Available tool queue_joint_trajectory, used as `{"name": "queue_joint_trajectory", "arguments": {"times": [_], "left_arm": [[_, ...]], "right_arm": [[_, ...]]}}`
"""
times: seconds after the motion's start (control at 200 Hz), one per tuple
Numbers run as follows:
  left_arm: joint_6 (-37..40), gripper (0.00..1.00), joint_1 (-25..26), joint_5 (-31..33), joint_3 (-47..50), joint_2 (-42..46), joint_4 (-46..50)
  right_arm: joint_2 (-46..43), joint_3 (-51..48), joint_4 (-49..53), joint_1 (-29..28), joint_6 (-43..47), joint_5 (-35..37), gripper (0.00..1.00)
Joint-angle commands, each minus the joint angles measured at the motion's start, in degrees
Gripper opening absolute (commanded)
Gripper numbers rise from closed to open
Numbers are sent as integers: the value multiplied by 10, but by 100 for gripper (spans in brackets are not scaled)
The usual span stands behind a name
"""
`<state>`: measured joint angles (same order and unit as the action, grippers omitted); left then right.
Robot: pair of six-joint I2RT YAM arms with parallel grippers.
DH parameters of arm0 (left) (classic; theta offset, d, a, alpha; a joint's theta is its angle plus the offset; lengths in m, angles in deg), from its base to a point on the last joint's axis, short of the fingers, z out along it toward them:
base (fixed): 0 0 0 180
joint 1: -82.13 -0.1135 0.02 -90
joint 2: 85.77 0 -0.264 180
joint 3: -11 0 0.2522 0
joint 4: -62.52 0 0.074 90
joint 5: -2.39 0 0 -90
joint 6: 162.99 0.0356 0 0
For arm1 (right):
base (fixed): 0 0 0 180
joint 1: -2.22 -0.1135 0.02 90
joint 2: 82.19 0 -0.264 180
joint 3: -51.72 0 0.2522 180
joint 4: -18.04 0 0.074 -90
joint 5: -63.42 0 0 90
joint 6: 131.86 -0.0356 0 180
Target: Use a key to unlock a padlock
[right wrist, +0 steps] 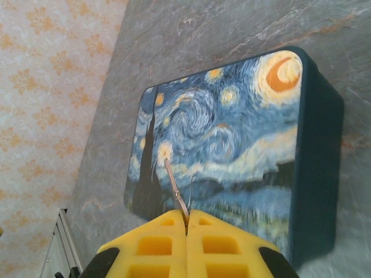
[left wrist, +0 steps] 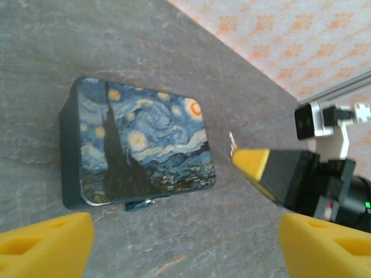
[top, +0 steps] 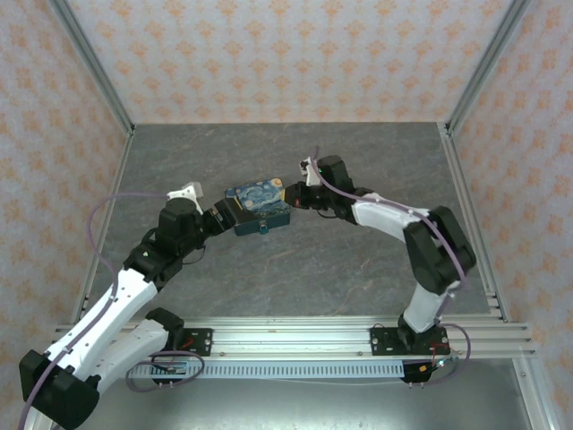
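one box (left wrist: 145,145) with padlock (left wrist: 139,204) separates left tool (left wrist: 185,246) from right tool (right wrist: 186,223) gripping key (right wrist: 174,185).

You get padlock (left wrist: 141,204) as mere teal sliver at edge of tin box (left wrist: 142,145); shackle, keyhole hidden. From above, padlock too small to read. Head of key (right wrist: 175,186) buried between pinched pads of right gripper (right wrist: 186,223). Fingers of left gripper (left wrist: 185,246) cut off by lower frame edge.

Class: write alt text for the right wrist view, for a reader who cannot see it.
The right gripper, shut on a thin metal key, holds it over a night-sky painted tin box. The box lies on a grey table, with a patterned wall at left.
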<state>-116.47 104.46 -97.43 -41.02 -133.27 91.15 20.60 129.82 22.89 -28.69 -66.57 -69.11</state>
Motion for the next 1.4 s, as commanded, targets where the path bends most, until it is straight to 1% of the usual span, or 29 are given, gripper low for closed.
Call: {"name": "queue_joint_trajectory", "arguments": {"times": [0.0,0.165,0.295,0.47,0.585,0.706,0.771,0.926,1.021,1.116,1.141,1.191,1.341,1.396], "left_arm": [[-12,84,-5,4,14,5,11],[-5,84,-4,4,18,2,18],[1,84,-5,-2,18,-4,17],[13,84,-4,-29,23,-24,-2],[26,82,-3,-57,35,-35,-34],[34,79,1,-111,62,-47,-112],[40,78,6,-131,73,-59,-146],[75,78,23,-132,85,-99,-187],[102,77,23,-125,87,-127,-210],[125,77,23,-125,83,-155,-235],[146,77,23,-124,81,-164,-239],[162,76,23,-123,77,-180,-247],[210,70,22,-129,73,-229,-288],[228,66,23,-132,68,-250,-294]], "right_arm": [[43,47,-31,2,-16,-25,0],[97,86,-10,-1,-20,-33,0],[105,87,31,-2,-3,-11,0],[95,64,80,-1,20,10,0],[74,32,89,-2,22,20,0],[51,-5,87,-2,17,24,0],[37,-23,83,-3,15,29,0],[19,-41,86,-2,22,45,0],[19,-35,97,-2,30,49,0],[9,-40,103,1,32,67,0],[4,-43,104,1,31,72,0],[-4,-49,104,4,29,80,0],[-21,-66,102,13,24,82,0],[-22,-69,96,13,20,77,0]]}}
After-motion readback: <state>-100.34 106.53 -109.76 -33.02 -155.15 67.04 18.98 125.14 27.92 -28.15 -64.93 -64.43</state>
